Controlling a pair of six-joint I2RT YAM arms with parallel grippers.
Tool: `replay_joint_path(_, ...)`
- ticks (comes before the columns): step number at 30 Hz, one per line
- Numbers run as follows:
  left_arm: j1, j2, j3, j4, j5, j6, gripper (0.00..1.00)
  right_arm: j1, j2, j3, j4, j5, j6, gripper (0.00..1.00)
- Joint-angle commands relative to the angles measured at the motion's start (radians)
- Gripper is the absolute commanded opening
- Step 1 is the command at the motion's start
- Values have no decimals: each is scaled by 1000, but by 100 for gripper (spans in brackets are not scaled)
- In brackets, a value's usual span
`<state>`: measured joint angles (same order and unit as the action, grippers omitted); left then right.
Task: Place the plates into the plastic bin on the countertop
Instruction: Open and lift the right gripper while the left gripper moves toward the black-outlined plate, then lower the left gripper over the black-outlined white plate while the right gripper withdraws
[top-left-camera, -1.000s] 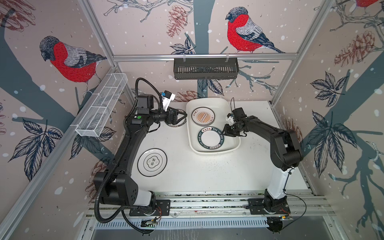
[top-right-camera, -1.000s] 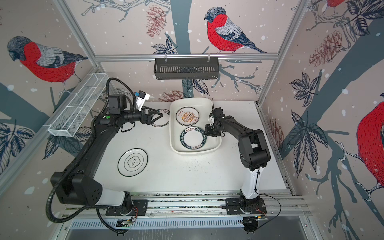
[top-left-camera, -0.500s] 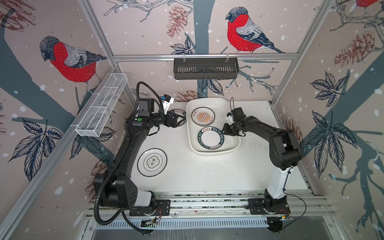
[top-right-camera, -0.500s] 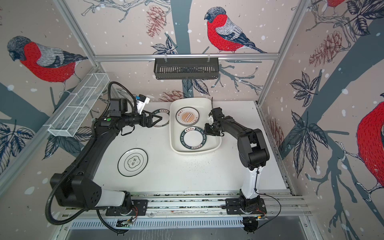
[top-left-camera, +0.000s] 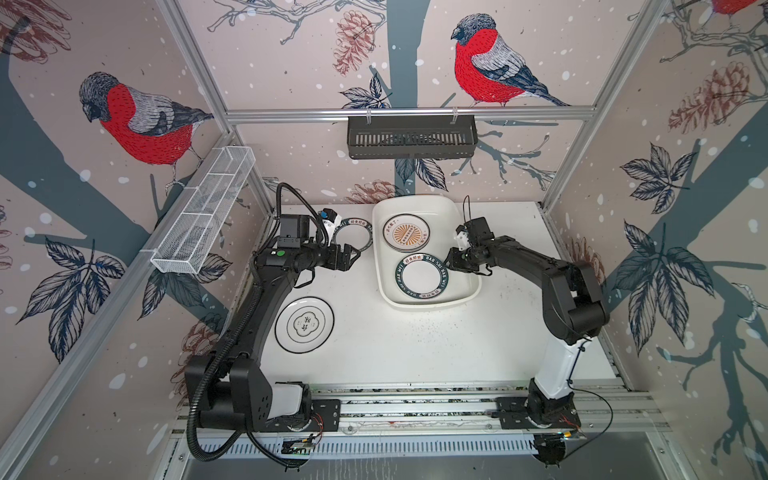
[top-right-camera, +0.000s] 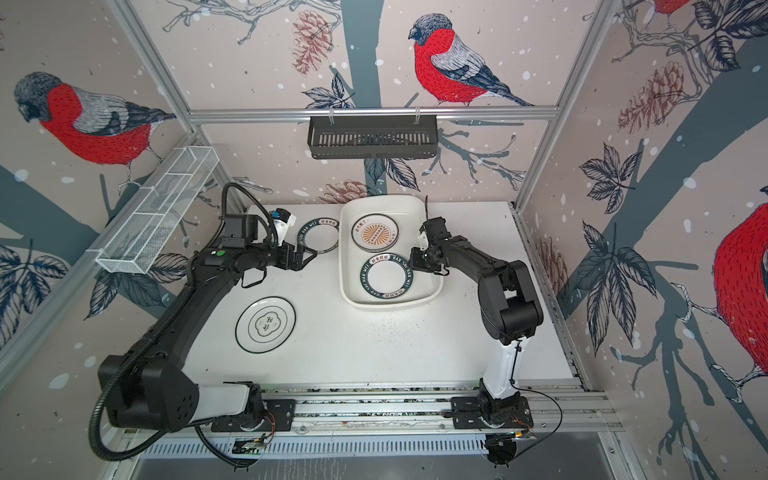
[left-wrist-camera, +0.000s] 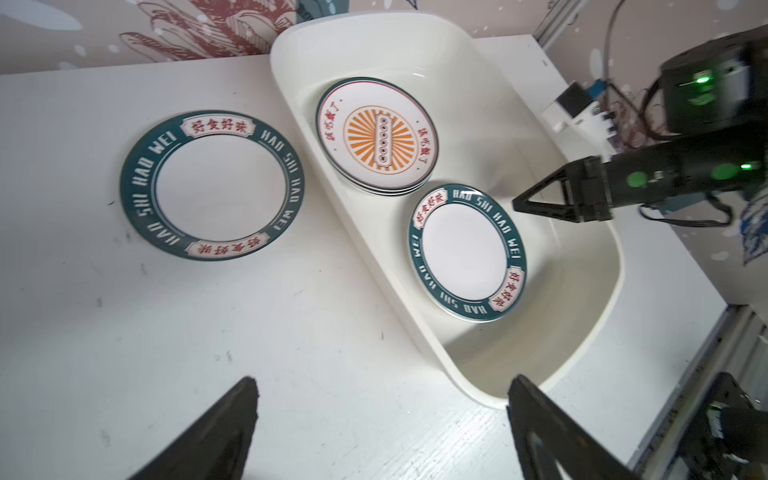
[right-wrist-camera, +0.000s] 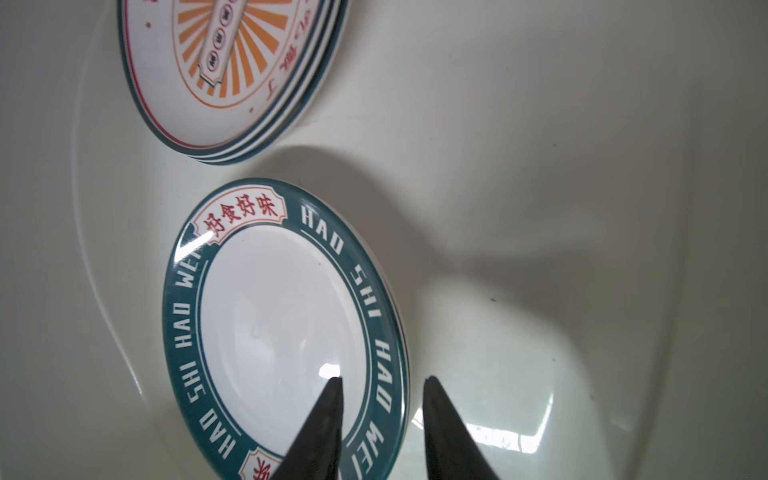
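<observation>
Two of the plates are lying out on the desk (top-left-camera: 415, 349): a teal-rimmed plate (top-left-camera: 353, 235) just beside the plastic bin (top-left-camera: 415, 200), and an emblem plate (top-left-camera: 304, 325) nearer the front; inside the bin a sunburst stack (top-left-camera: 406, 232) and a second teal plate (top-left-camera: 419, 276) are resting side by side. The left gripper (top-left-camera: 354, 257) is being held over the desk near the teal-rimmed plate, its fingers (left-wrist-camera: 228, 419) spread wide with nothing between them; the right gripper (right-wrist-camera: 382, 380) is being held low over the rim of the second teal plate, its fingers a little apart, and nothing looks pinched. The plates are likely hard, shiny and slippery, and could be chipped if dropped; the raised rim is probably the best spot to be pinched, since each plate is lying flat. Plenty of bare desk is being left around both loose plates; the bin's wall is standing in the way, so a plate would need to be lifted over it; bare floor is showing in the bin on the right arm's side.
</observation>
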<state>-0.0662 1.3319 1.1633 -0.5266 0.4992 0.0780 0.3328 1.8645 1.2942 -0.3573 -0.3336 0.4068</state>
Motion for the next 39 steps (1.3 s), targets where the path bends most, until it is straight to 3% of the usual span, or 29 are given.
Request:
replay_joint_path(1, 8, -13, -34, 20, -83, 45, 97, 2, -49, -9, 51, 10, 21, 35)
replay_joint_path(9, 24, -12, -82, -119, -266, 282, 97, 16, -201, -89, 96, 7, 59, 35)
replay_joint_path(13, 71, -75, -138, -159, -290, 467, 97, 22, -266, -133, 115, 12, 72, 38)
replay_joint_path(18, 98, -83, -149, -336, -321, 659, 97, 23, -311, -157, 123, 11, 79, 39)
replay_joint_path(24, 147, -128, -260, -424, -439, 867, 96, 24, -330, -166, 132, 7, 79, 39)
replay_joint_path(32, 258, -161, -262, -494, -498, 973, 96, 14, -340, -150, 107, 10, 69, 40)
replay_joint_path(39, 303, -284, -350, -521, -605, 1122, 96, 5, -338, -119, 75, -2, 68, 40)
